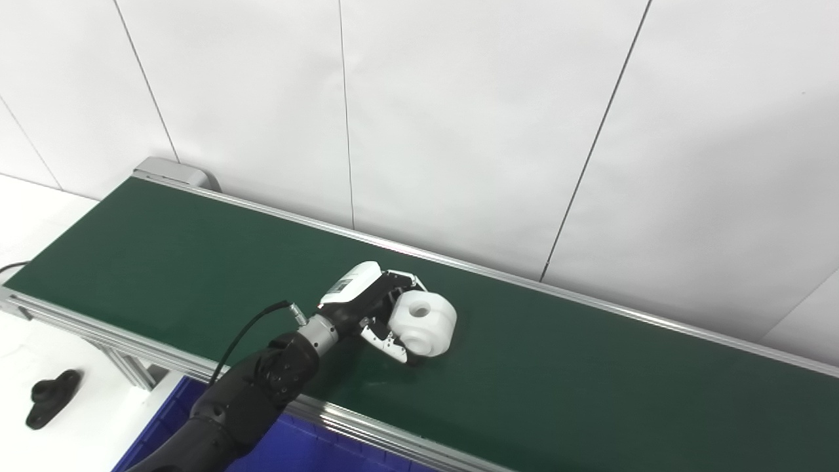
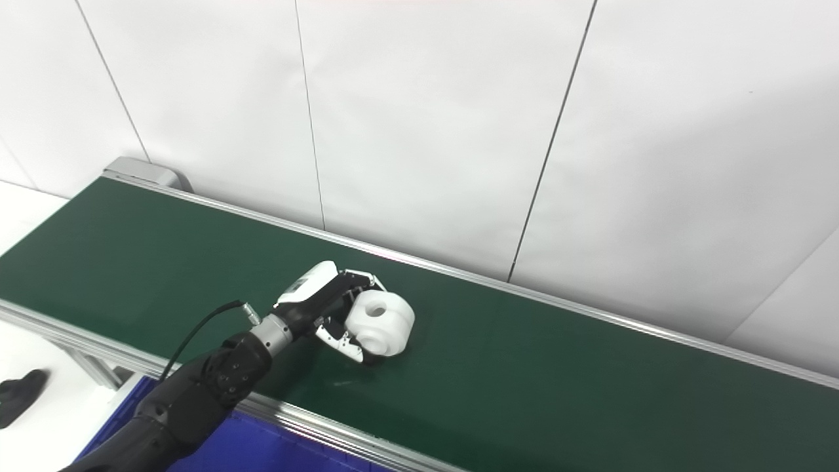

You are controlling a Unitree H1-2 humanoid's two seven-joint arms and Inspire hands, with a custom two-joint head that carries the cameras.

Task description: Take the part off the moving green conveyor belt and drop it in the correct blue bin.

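Note:
A white round part (image 1: 425,321) with a hole in its top sits on the green conveyor belt (image 1: 164,262), near the middle of the belt's width. My left hand (image 1: 367,301) reaches in from the lower left and wraps the part's left side. Its fingers (image 1: 408,278) curl behind the part and the thumb (image 1: 388,342) presses at the front, so the hand is shut on it. The part rests on the belt surface. In the right eye view the same hand (image 2: 321,298) and part (image 2: 381,322) appear. My right hand is out of view.
A blue bin (image 1: 295,452) lies below the belt's near rail (image 1: 367,429), under my left arm. A black part (image 1: 49,396) lies on the white table at the far left. A white panelled wall stands right behind the belt.

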